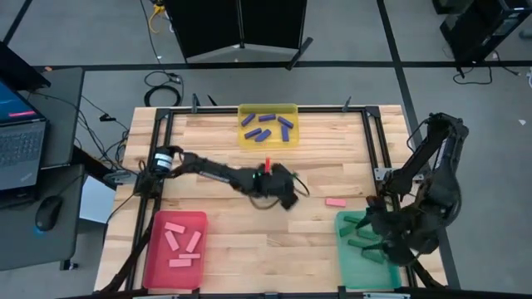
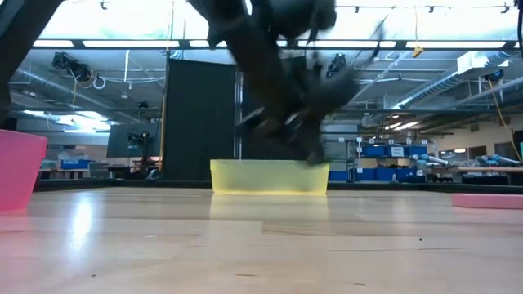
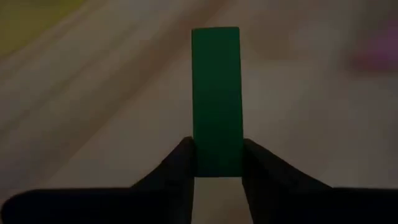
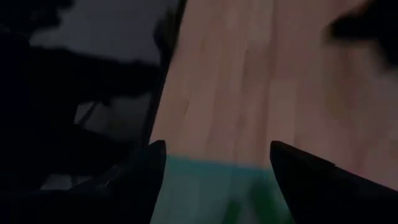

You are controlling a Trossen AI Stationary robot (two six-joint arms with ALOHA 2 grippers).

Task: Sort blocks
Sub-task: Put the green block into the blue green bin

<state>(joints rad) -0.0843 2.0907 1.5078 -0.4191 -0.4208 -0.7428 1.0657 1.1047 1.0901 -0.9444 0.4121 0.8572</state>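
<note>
Green block (image 3: 216, 99) clamped by left gripper (image 3: 216, 163), long axis pointing forward.

The wooden table (image 1: 249, 241) bears three trays — yellow (image 1: 268, 110), red (image 1: 151, 249), green (image 1: 342, 249) — and one pink block (image 1: 335, 202).

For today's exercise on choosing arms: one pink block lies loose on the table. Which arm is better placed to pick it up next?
Probably the right. The left gripper is shut on a green block; the right gripper is open over the green tray, near the pink block.
</note>
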